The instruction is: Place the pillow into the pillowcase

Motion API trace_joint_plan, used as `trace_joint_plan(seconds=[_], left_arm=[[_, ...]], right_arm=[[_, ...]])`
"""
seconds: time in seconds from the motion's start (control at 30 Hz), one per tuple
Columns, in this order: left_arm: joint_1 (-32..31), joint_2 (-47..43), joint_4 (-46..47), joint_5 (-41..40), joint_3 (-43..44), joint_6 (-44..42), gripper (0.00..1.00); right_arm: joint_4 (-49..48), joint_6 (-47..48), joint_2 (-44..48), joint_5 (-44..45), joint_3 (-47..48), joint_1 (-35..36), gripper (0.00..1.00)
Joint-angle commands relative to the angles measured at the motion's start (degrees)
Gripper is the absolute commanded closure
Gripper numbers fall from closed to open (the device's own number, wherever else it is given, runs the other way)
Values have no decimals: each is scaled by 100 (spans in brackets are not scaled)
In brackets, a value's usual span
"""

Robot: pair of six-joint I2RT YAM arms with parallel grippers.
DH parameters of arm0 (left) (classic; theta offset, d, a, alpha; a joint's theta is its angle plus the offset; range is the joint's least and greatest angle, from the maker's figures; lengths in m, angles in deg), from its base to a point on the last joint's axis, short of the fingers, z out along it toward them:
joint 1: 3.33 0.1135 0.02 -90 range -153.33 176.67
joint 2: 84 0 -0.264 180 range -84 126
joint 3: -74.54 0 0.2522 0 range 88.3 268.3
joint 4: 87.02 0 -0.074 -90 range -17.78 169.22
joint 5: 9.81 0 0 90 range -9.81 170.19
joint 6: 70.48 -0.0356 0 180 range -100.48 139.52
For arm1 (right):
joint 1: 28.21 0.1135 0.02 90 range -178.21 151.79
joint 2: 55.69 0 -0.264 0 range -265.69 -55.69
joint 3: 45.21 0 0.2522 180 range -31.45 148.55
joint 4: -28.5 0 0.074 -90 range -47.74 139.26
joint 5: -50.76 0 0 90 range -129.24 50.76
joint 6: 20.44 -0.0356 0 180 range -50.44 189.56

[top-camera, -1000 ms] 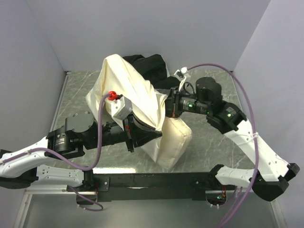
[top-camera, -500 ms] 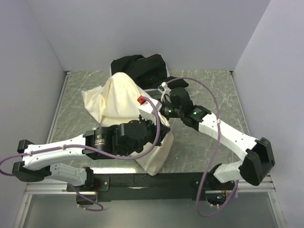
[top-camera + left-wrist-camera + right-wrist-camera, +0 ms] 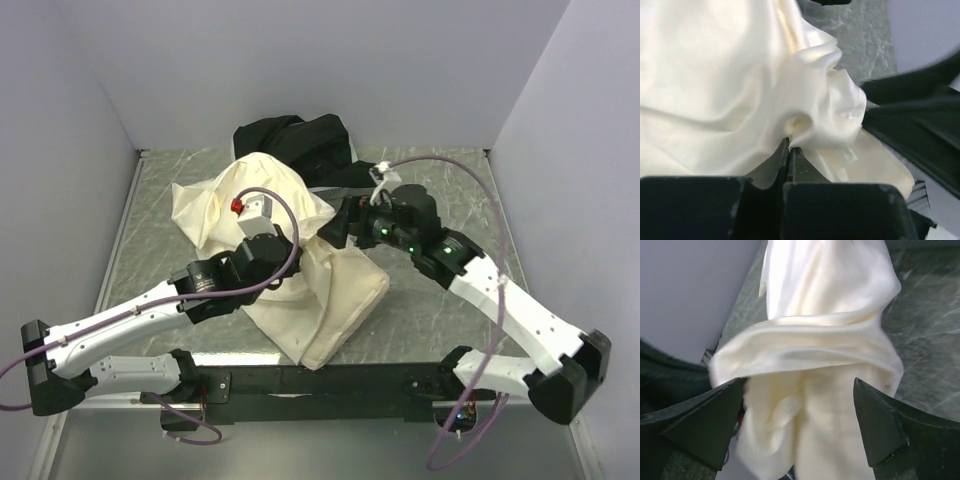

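Left tool (image 3: 788,148) pinches pillowcase (image 3: 715,75) fold; right tool (image 3: 800,385) spread.

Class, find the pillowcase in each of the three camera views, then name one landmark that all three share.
Top external: pillowcase at the centre of the picture.
Left wrist: pillowcase fills the left and centre.
Right wrist: pillowcase runs down the middle.
Shared landmark: the grey marbled table.
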Motion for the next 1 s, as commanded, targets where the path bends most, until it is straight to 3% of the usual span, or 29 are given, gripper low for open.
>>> trace_joint_plan(seconds=[0.0, 0.17, 0.27, 0.43, 0.53, 0.7, 0.77, 0.87, 0.97], left_arm=[[306, -111, 396, 218, -78, 305, 99], [508, -32, 589, 191, -8, 331, 99], [578, 91, 695, 296, 132, 191, 99], [631, 442, 748, 384, 545, -46, 99], [658, 635, 766, 463, 738, -134, 99], [666, 951, 793, 587, 976, -249, 99], [666, 1022, 740, 604, 1081, -275, 99], [666, 1084, 705, 613, 1161, -284, 99], [675, 1093, 748, 666, 1187, -310, 99]], right_arm=[[700, -35, 556, 924, 193, -139, 1], [1149, -387, 1505, 1900, -343, -464, 0], [1352, -570, 2006, 1981, -685, -570, 0], [826, -1309, 3330, 1015, -2702, -561, 0], [19, -1608, 4148, 349, -3836, -561, 0], [-1369, -1933, 4538, -75, -5077, -561, 0], [-1731, -2153, 4486, -76, -5335, -543, 0], [-1068, -2145, 4547, 519, -5248, -543, 0], [-1264, -2232, 4845, 312, -5432, -552, 0]])
